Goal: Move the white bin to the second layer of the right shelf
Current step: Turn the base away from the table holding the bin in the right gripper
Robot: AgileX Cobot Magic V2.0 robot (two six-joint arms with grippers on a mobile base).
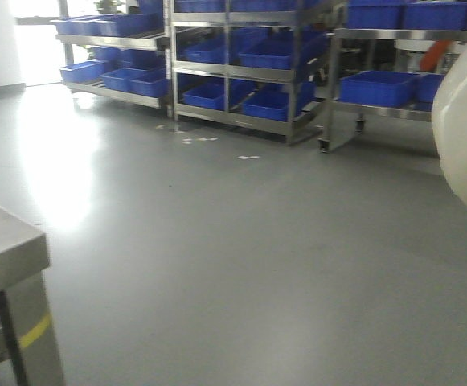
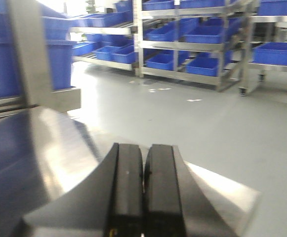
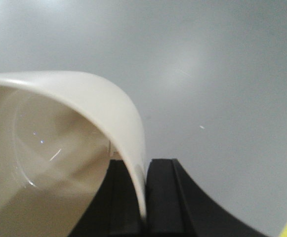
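The right wrist view alone shows the right tool (image 3: 144,197) pinching the thin rim of the glossy, cream white bin (image 3: 59,163) above the grey floor (image 3: 207,74). The front view gives only the bin's curved wall at its right edge. The left tool (image 2: 143,187), closed tight on nothing, hovers over the steel worktop (image 2: 59,143).

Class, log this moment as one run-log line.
right gripper: shut on white bin rim | left gripper: shut, empty | shelves: ahead across floor
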